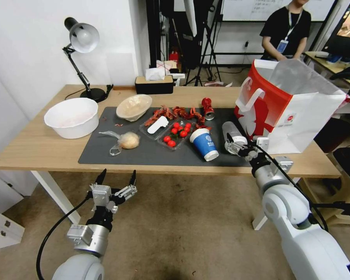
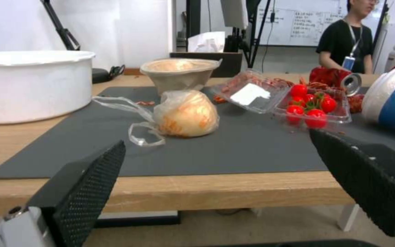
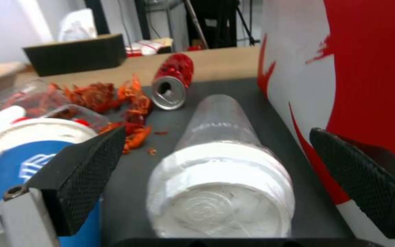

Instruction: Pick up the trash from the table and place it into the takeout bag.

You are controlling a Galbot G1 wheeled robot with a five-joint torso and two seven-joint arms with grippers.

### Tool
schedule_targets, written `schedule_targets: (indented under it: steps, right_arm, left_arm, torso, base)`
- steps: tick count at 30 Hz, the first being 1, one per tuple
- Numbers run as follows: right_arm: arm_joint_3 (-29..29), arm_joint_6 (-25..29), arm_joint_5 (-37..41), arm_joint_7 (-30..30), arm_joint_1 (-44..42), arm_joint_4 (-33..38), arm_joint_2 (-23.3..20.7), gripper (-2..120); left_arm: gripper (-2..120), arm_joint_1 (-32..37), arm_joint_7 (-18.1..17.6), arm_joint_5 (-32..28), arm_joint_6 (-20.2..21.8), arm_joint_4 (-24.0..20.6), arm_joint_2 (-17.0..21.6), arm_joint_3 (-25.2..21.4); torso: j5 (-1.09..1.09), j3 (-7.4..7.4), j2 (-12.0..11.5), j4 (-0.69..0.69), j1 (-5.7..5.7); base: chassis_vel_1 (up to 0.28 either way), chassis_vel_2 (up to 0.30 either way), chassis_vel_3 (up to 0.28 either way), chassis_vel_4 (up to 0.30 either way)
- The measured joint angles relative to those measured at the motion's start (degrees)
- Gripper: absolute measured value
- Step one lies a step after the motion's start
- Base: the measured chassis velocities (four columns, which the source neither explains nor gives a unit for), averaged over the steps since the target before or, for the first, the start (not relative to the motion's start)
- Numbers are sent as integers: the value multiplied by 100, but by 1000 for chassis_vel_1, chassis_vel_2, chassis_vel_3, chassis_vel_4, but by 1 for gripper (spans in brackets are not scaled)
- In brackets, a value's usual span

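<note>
Light-wood tabletop (image 1: 35, 149) is carrying a dark grey mat (image 1: 101, 153) on which most of the trash is lying, so the items are sitting together within the arms' reach. Standing at the robot's right end of the table, the takeout bag (image 1: 299, 116) is resting upright with its mouth gaping and its white handles hanging over the red front, which is leaving the opening free from above. A large white bowl (image 1: 71, 116) is sitting off the mat toward the left end and, judging by the task, is not part of the pickup. On the mat, the shallow beige bowl (image 1: 134, 107) is leaning tilted at the far edge, the blue paper cup (image 1: 203, 144) is lying on its side near the middle, the clear bag with tan lump (image 1: 124, 140) is lying nearer the left, and the crushed red can (image 1: 207, 107) is lying toward the back with its open end facing the robot. The clear plastic cup with white lid (image 1: 234, 136) is lying on its side just beside the bag's red front, lid toward the robot. The right gripper (image 1: 241, 149) is reaching at that lid end; its fingers are standing wide apart on either side of the cup and are holding nothing, apparently lined up for a grasp around the lid. The left gripper (image 1: 117, 178) is hovering off the near table edge, just above tabletop height, fingers spread and empty, facing the clear bag and seemingly waiting.
</note>
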Motion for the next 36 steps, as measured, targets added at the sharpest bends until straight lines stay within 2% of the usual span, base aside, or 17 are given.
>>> schedule_targets:
  steps: [13,23,24,25,27,28,30,31,36]
  right_arm:
    - [-247,-446,464,602,371,-371,39,100]
    - [-312,-517,540,681,345,-420,134,99]
    - [-312,-518,541,687,342,-420,137,98]
    - [-312,-520,541,694,335,-420,139,92]
    - [-312,-520,541,694,335,-420,139,90]
    - [-312,-521,541,697,326,-420,138,84]
    - [-311,-522,541,698,318,-420,137,83]
    - [-302,-523,545,703,285,-410,126,75]
    - [-275,-517,544,704,224,-365,113,72]
  left_arm:
    - [100,0,-7,35,-3,0,-35,1]
    - [100,2,-20,35,-29,-2,-18,17]
    - [100,3,-21,35,-34,-1,-14,17]
    - [100,4,-21,35,-43,0,-8,17]
    - [100,5,-21,35,-45,0,-7,17]
    - [100,5,-22,32,-53,0,-1,17]
    - [100,5,-22,26,-57,0,4,17]
    - [100,6,-23,9,-66,0,13,15]
    - [100,3,-28,-7,-82,3,28,14]
  torso:
    - [0,-1,0,0,0]
    - [0,-1,0,0,0]
    - [0,-1,0,0,0]
    - [0,-1,0,0,0]
    - [0,-1,0,0,0]
    - [0,-1,0,0,0]
    - [0,-1,0,0,0]
    - [0,-1,0,0,0]
    - [0,-1,0,0,0]
  base:
    - [0,0,0,0]
    - [0,0,0,0]
    - [0,0,0,0]
    - [0,0,0,0]
    - [0,0,0,0]
    - [0,0,0,0]
    - [0,0,0,0]
    - [0,0,0,0]
    - [0,0,0,0]
